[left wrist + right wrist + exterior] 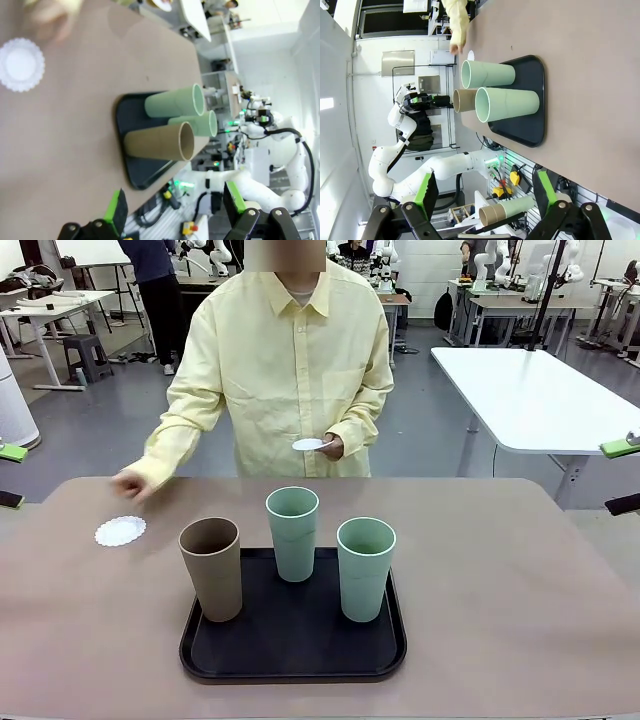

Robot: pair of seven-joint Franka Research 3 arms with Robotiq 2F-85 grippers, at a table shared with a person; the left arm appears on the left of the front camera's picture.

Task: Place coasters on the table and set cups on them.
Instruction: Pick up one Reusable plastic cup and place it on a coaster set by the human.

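"What was the left gripper doing?"

"Nothing much. Its jaws stood wide apart with nothing between them, well back from the cups."

"And the person?"

"Stood at the far side of the table in a yellow shirt. The outstretched hand hovered low over the left part of the tabletop. It was too blurred for me to tell whether the fingers were spread or curled. Just beside it, one lacy white coaster lay flat on the bare table."

"The cups?"

"All three stood upright on the black tray in the middle, none on a coaster. The brown cup was at the tray's left edge, toward the robot. A pale green cup stood farther back near the middle."

"Any other coasters?"

"Behind that cup, the person's other hand was up at waist height, pinching a second coaster by its edge. I couldn't tell if more were stacked under it."

"Then to the right?"

"The second pale green cup on the tray's right side. The right gripper was also spread wide and empty."
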